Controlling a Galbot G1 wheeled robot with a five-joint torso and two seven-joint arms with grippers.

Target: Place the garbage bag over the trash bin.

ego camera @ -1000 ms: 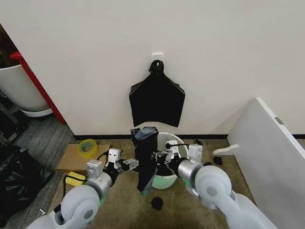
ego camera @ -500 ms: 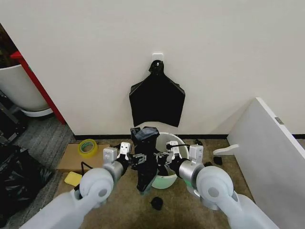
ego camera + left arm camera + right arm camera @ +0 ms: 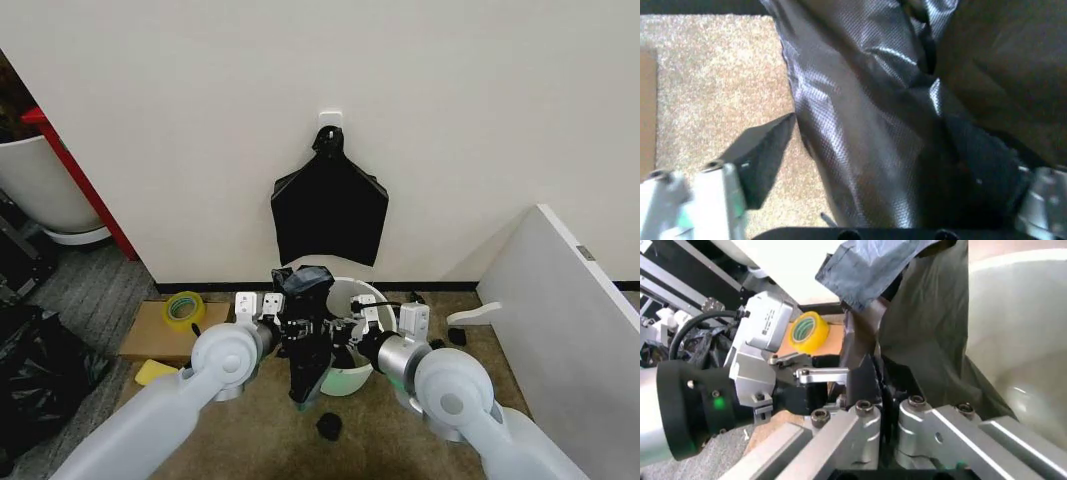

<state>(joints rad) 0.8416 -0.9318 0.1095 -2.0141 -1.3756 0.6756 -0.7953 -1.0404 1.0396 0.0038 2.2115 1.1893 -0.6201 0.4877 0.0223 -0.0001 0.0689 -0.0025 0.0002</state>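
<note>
The garbage bag (image 3: pixel 305 335) hangs as a long, glossy black strip against the near left side of the trash bin (image 3: pixel 365 292), a white bucket with a pale green base. My right gripper (image 3: pixel 335 333) is shut on the bag's upper part at the bin's rim; the right wrist view shows this pinch (image 3: pixel 873 372) beside the white bin wall (image 3: pixel 1020 330). My left gripper (image 3: pixel 287 328) sits at the bag's left side. In the left wrist view its fingers (image 3: pixel 763 152) stand open with the crinkled bag (image 3: pixel 867 125) between them.
A flat bundle of black bags (image 3: pixel 328 210) hangs on the wall above the bin. A yellow tape roll (image 3: pixel 184 308) lies on cardboard (image 3: pixel 150 335) to the left. A small black scrap (image 3: pixel 329 426) sits on the carpet. A white panel (image 3: pixel 570 320) stands right, a black bag pile (image 3: pixel 40 370) far left.
My left arm has moved down beside the hanging bag, so its open fingers now straddle it. The right gripper and the bag have stayed in place.
</note>
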